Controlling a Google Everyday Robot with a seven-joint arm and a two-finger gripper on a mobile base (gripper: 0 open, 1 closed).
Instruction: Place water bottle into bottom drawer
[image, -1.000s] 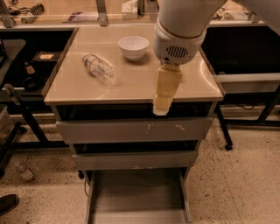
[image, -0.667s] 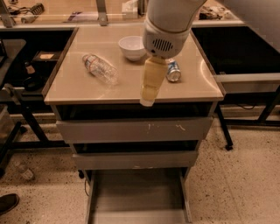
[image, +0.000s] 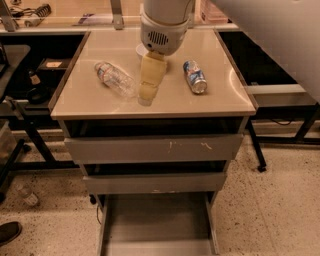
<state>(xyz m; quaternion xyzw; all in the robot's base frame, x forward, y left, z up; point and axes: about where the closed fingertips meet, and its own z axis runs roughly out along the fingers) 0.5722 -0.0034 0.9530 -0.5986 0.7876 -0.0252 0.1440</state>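
Pincer (image: 145, 98) shifted left, beside water bottle (image: 115, 79)

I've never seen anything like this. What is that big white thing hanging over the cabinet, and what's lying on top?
The white thing is a robot arm. The yellowish piece at its end is its gripper, well above the cabinet top. The one camera looks down from the front. On the top lie a clear water bottle, on its side at the picture's left of the gripper and not held, and a blue-and-white can on the other side. Below, the bottom drawer is pulled open, ready for the bottle.
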